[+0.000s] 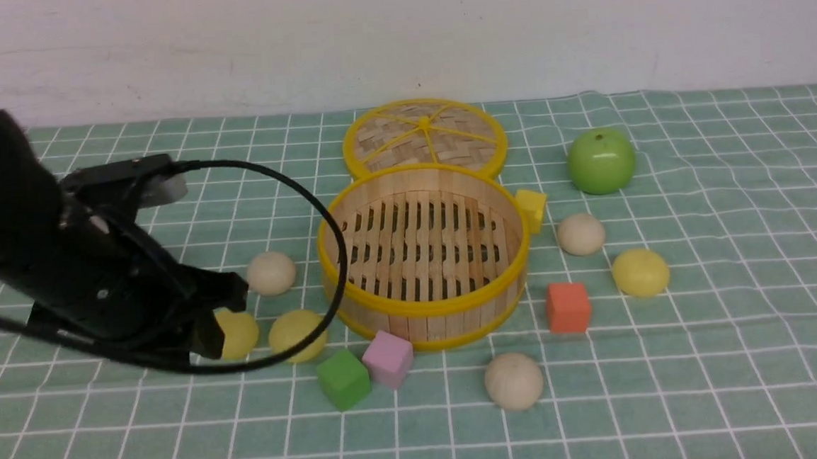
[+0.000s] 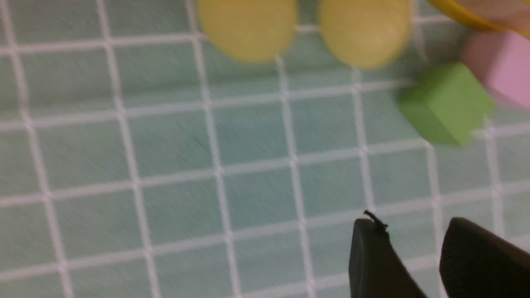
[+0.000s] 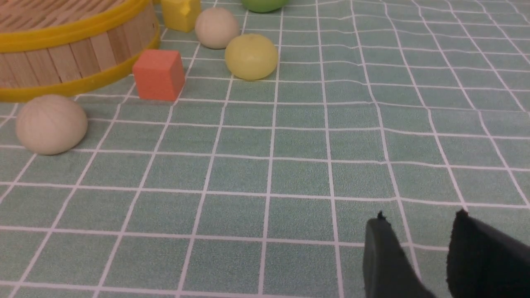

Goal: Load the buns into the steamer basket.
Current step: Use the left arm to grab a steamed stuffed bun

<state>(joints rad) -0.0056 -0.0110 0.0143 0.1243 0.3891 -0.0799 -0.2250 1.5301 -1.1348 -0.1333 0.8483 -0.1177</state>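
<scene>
The left gripper (image 2: 414, 225) hangs low over the checked cloth (image 1: 740, 323), jaws apart and empty. It sits just short of the leftmost yellow bun (image 1: 239, 333), probably lining up on it. A second yellow bun (image 1: 296, 334) lies beside that one, with a beige bun (image 1: 271, 273) behind. The steamer basket (image 1: 427, 306) stands empty mid-table, its lid (image 1: 423, 136) set off behind so the mouth is free. On its right, three more buns lie on the cloth: front beige (image 1: 513, 381), far beige (image 1: 580, 234), yellow (image 1: 639, 272). The right gripper (image 3: 418, 219), parted and empty, hovers well apart from them.
</scene>
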